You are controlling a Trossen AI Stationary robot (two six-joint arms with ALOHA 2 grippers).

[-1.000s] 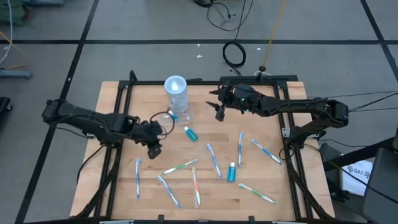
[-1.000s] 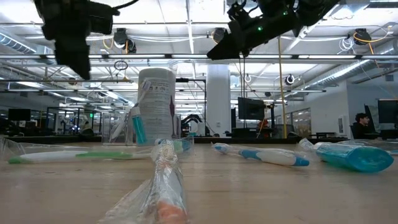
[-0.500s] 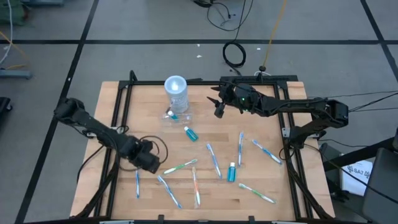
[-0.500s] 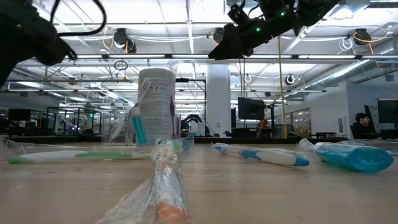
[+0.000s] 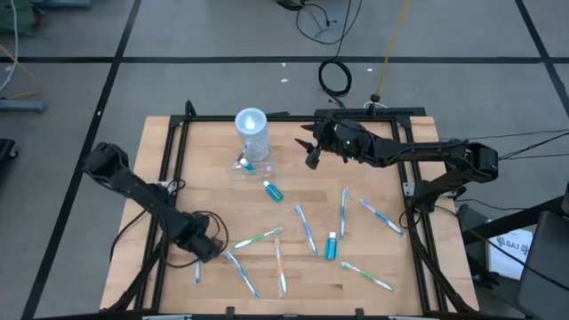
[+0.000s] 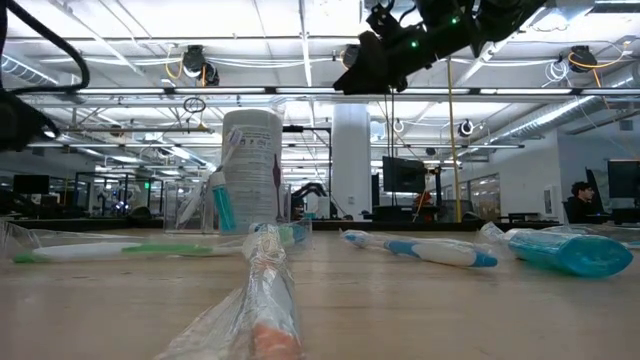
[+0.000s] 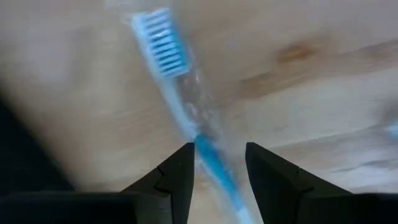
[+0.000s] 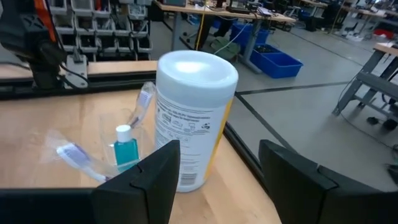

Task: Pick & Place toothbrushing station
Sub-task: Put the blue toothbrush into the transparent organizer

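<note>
The toothbrushing station is a tall white labelled cylinder with a pale round top [image 5: 252, 132] and a low clear tray [image 5: 250, 166]. It stands upright on the wooden table at the far middle and also shows in the low view [image 6: 250, 170] and the right wrist view [image 8: 194, 118]. The tray holds a teal tube [image 8: 125, 148] and a toothbrush [image 8: 73, 155]. My right gripper [image 5: 311, 158] is open in the air to the station's right, facing it [image 8: 219, 147]. My left gripper [image 5: 204, 248] is open, low at the near left; its fingers stand on either side of a wrapped blue toothbrush [image 7: 186, 106].
Several wrapped toothbrushes [image 5: 306, 228] and teal tubes [image 5: 273, 190] [image 5: 332, 246] lie scattered over the table's middle and near half. Black frame rails [image 5: 405, 191] run along the table's left, right and far sides. A person [image 6: 580, 200] sits far off in the room.
My left gripper has gone from the table's middle left toward the near edge and down, ending low over a blue toothbrush near the near left. My right gripper has stayed near the station.
</note>
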